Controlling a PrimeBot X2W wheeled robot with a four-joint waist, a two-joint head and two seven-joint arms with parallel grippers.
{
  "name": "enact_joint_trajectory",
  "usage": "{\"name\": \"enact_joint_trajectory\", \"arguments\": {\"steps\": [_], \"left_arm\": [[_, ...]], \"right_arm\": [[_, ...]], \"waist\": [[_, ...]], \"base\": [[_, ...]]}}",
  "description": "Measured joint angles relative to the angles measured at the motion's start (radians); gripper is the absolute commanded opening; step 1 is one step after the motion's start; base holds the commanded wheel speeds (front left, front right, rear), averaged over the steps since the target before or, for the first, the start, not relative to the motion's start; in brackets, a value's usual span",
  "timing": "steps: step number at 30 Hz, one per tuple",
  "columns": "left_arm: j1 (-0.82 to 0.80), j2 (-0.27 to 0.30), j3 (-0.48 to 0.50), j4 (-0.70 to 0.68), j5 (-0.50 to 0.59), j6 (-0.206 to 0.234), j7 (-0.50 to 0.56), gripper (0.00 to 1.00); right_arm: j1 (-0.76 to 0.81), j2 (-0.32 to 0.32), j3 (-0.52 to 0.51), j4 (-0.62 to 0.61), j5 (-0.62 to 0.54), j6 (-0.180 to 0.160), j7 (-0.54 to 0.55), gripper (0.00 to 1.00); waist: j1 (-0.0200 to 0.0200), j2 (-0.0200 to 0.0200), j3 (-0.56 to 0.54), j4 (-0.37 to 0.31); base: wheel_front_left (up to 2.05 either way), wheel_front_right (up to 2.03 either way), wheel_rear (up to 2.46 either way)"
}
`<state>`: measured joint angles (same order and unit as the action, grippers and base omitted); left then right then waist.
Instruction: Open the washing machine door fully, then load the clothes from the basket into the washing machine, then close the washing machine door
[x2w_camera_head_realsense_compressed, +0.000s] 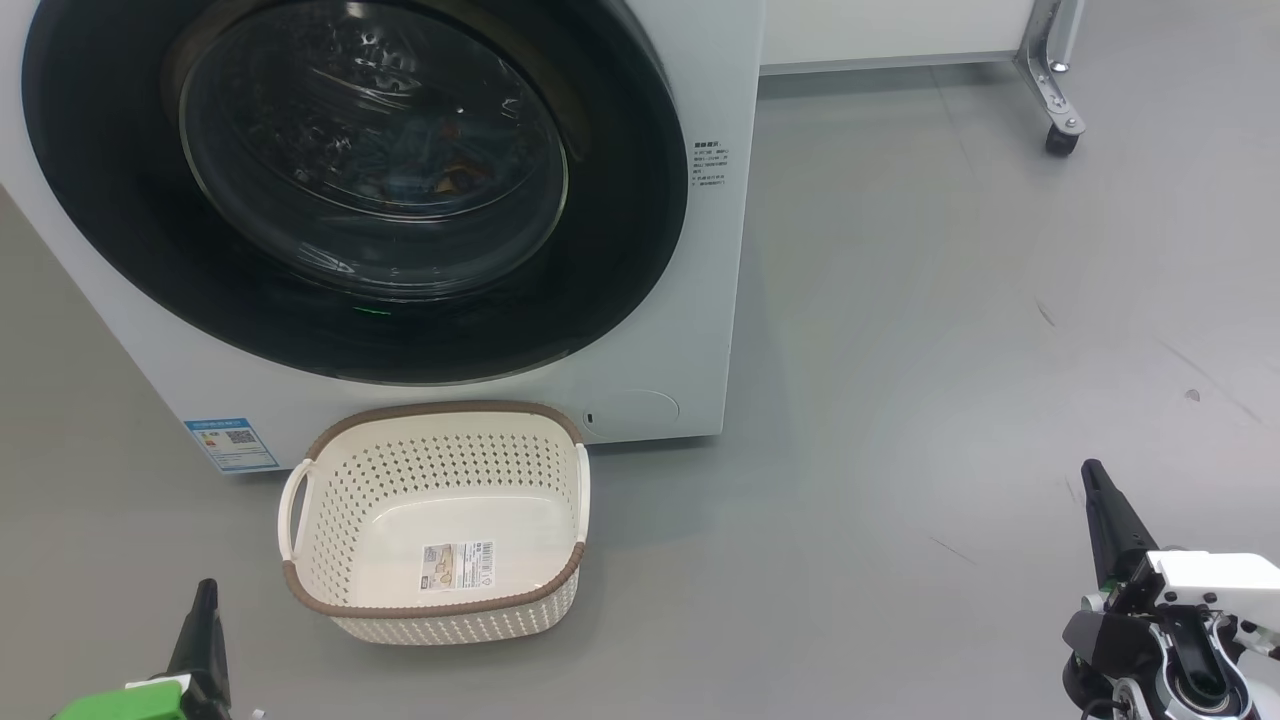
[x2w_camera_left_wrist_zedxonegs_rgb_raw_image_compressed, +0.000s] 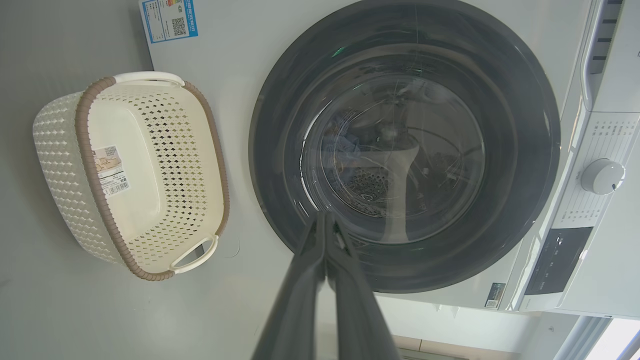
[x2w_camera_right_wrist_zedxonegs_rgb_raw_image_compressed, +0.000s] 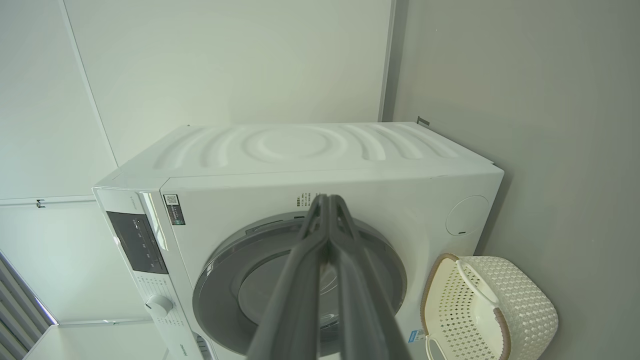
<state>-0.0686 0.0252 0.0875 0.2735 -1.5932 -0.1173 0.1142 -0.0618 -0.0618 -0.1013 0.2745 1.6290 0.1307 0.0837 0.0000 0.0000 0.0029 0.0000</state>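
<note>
Scuffed grey floor, white panelled wall, metal leg on caster

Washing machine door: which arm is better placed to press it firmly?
Left. The left tool faces the washing machine door directly; the right tool stands off to the right of the washing machine.

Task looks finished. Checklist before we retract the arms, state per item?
1. washing machine door shut: ok, its black ring lies flat against the washing machine front.
2. Door latch caught: cannot tell.
3. basket empty: ok, just the sticker on its bottom.
4. clothes in the drum: ok, blue and orange fabric shows through the glass.
5. left gripper free: ok, shut on nothing, apart from the basket.
6. right gripper free: ok, shut on nothing, over bare floor.
</note>
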Motion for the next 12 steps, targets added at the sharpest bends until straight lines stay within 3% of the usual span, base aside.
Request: {"name": "enact_joint_trajectory", "arguments": {"steps": [12], "left_arm": [[0.0,0.0,0.0,0.0,0.0,0.0,0.0,0.0]], "right_arm": [[0.0,0.0,-0.001,0.0,0.0,0.0,0.0,0.0]], "waist": [[0.0,0.0,0.0,0.0]], "base": [[0.0,0.0,0.0]]}}
